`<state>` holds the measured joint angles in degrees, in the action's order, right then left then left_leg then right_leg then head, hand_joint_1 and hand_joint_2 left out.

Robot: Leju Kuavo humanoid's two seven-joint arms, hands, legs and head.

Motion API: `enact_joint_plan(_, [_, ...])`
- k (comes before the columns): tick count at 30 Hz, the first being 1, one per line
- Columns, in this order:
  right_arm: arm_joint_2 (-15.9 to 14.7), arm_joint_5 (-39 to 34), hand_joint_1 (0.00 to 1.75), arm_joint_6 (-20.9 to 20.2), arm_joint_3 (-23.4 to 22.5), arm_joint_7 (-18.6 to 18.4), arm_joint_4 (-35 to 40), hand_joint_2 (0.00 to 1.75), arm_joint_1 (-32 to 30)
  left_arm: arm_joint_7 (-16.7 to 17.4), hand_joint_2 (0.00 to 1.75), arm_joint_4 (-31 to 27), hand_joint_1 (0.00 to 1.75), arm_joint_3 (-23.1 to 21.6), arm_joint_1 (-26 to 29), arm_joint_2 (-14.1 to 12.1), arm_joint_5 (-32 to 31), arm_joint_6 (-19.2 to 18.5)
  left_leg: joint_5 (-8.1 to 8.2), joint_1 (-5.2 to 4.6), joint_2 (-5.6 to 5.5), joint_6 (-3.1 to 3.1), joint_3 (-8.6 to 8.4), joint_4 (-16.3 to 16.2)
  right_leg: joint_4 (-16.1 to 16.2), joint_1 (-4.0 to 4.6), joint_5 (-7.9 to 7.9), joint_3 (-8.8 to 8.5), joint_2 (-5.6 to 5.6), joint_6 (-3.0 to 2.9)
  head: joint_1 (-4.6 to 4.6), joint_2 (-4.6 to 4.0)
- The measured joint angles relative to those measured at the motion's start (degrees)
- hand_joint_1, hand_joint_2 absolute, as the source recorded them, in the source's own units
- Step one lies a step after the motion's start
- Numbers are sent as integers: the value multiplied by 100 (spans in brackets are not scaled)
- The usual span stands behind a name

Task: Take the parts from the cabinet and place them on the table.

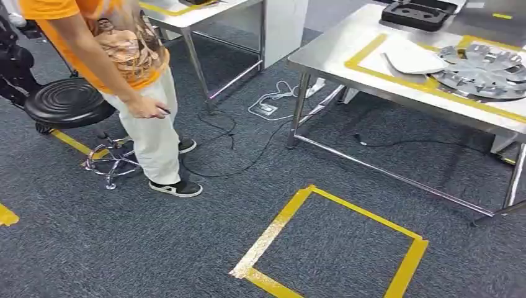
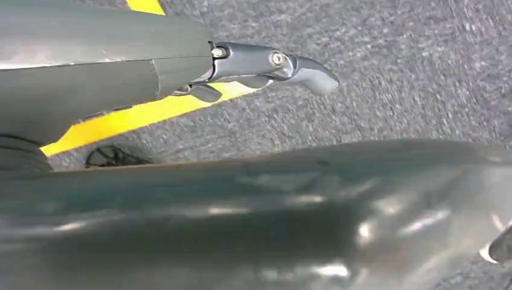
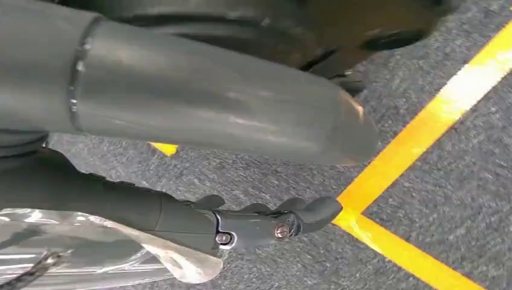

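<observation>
Floor near: open carpet around the yellow tape square (image 1: pixel 332 245).
Left: a standing person (image 1: pixel 133 81) and a black stool (image 1: pixel 68 102) stand in the way.
Middle: cables (image 1: pixel 248 133) trail across the carpet.
Far right: steel table (image 1: pixel 347 46); its top carries metal parts (image 1: pixel 484 71), a white sheet (image 1: pixel 409 60) and a black tray (image 1: pixel 415 13), its near-left corner bare.

Standing at far right: the table (image 1: pixel 322 53), with a heap of parts (image 1: pixel 484 71) on it and a tray (image 1: pixel 414 13) behind them. Left of the table, a person (image 1: pixel 133 74), a stool (image 1: pixel 68 102) just beyond. In front of the table, a taped square (image 1: pixel 335 248) on the floor.
</observation>
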<state>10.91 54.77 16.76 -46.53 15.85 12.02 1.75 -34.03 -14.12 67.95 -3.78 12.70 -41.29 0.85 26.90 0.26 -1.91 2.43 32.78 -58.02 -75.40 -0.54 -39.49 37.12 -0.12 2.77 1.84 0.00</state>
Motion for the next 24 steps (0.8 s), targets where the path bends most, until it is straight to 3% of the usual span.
enact_joint_plan(1, [2,-7,0,0,0,-4,-4,0,-6,9,0,0,0,0,7,0,-2,2,0,-3,-81,0,-8,-1,141,1,171,-39,3,-16,0,0])
enact_joint_plan(3, [2,-7,0,2,0,-4,-4,0,-1,37,0,0,0,0,11,0,-7,2,-2,-4,-263,-4,-26,-4,1036,-1,745,-400,93,-64,0,0])
enact_joint_plan(4, [2,7,0,2,0,-4,-7,0,-2,44,0,0,0,0,11,4,-11,4,-6,-1,-338,-12,-28,-4,1547,-4,992,-612,338,-105,4,0])
enact_joint_plan(5, [0,15,0,4,2,-13,-7,0,-8,50,0,4,0,2,6,11,-15,7,-2,-27,-402,-48,3,-39,1773,-12,998,-687,671,-154,-4,0])
enact_joint_plan(6, [2,28,0,7,2,-24,-13,0,-4,65,0,4,0,2,-8,11,-20,9,-9,-10,-472,-79,39,-57,1880,-36,956,-720,602,-120,0,0])
enact_joint_plan(7, [2,37,0,7,2,-42,-13,0,-5,83,0,7,0,2,1,13,-22,11,-27,16,-543,-124,67,-40,1859,-8,954,-759,568,-129,-2,0])
enact_joint_plan(9, [11,52,0,18,2,-46,-13,0,0,96,0,9,0,2,52,13,-22,15,-78,24,-700,-229,104,-16,1899,-11,1000,-800,422,-193,-4,0])
enact_joint_plan(10, [20,85,0,26,2,-48,-13,0,-7,94,0,9,0,2,58,13,-22,15,-10,20,-502,-225,111,-93,1957,-43,1033,-838,298,-218,-9,0])
enact_joint_plan(11, [22,112,0,33,2,-48,-13,0,-23,94,0,9,0,2,54,13,-22,17,157,-7,-183,-250,204,-296,1983,-33,1032,-854,224,-239,-31,0])
enact_joint_plan(12, [22,138,0,33,2,-68,-13,0,-46,94,0,9,0,4,45,13,-20,17,400,-3,-12,-283,387,-696,1982,-20,1027,-862,109,-254,-46,0])
enact_joint_plan(14, [24,162,0,44,4,-103,-17,0,-75,94,0,9,0,2,45,15,-44,17,777,20,106,-325,774,-1548,1979,-3,1002,-870,-116,-269,-37,0])
enact_joint_plan(15, [24,166,0,50,4,-120,-17,0,-83,94,0,9,0,2,55,15,-46,20,809,32,123,-342,856,-1757,1976,0,997,-872,-213,-266,-42,0])
enact_joint_plan(16, [24,168,0,50,4,-127,-17,0,-82,94,0,11,0,2,78,15,-46,35,688,41,138,-354,787,-1660,1975,0,983,-878,-311,-263,-39,0])
enact_joint_plan(18, [24,183,0,57,4,-127,-17,0,-78,120,0,9,0,4,102,15,-52,67,234,46,239,-353,341,-831,1966,-2,955,-910,-457,-243,-44,0])
enact_joint_plan(19, [24,192,0,57,4,-125,-17,0,-79,125,0,11,0,7,102,13,-57,74,31,44,430,-339,61,-320,1960,-1,933,-938,-520,-226,-42,0])
enact_joint_plan(20, [24,194,0,57,4,-125,-17,0,-82,131,0,11,0,7,88,20,-61,77,117,-8,687,-323,-71,-82,1952,32,906,-917,-574,-190,-44,0])
enact_joint_plan(21, [24,197,0,59,4,-120,-17,0,-82,131,0,11,0,4,69,24,-70,76,94,-8,592,-228,-54,-45,1924,63,857,-882,-638,-135,-33,0])
enact_joint_plan(24, [24,212,0,57,7,-90,-17,0,-44,142,0,11,0,7,124,31,-74,81,104,-40,432,-133,-23,-45,1958,49,849,-1027,-786,-58,-17,0])
